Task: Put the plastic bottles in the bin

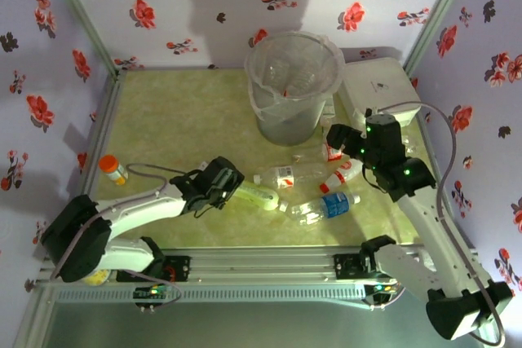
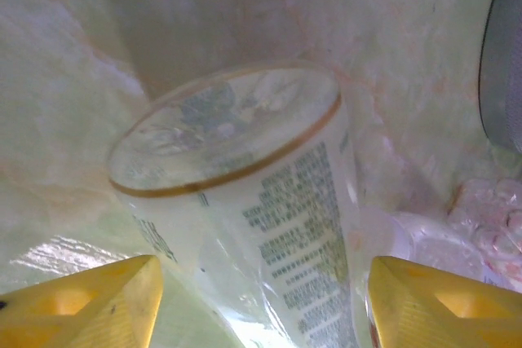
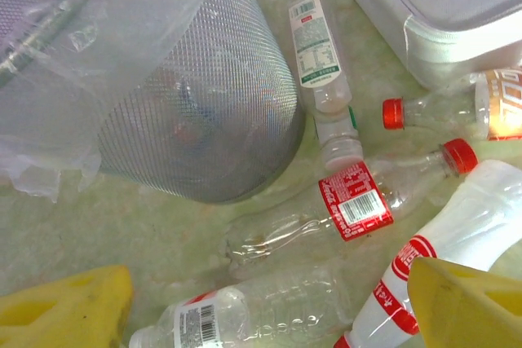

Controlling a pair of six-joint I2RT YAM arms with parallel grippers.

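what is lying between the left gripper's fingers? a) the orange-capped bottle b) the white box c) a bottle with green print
c: the left wrist view has a bottle with green print lying between the yellow fingers of the left gripper.

No readable text on the bottle labels

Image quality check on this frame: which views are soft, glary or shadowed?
Top external: evenly bright, with dark shadows on the back wall above the bin. Left wrist: the green-labelled bottle sits so close it looks soft and washed out, with a glare patch on the table. Right wrist: the bin mesh and the red-labelled bottle read sharp; the yellow pincer fingertips are slightly soft.
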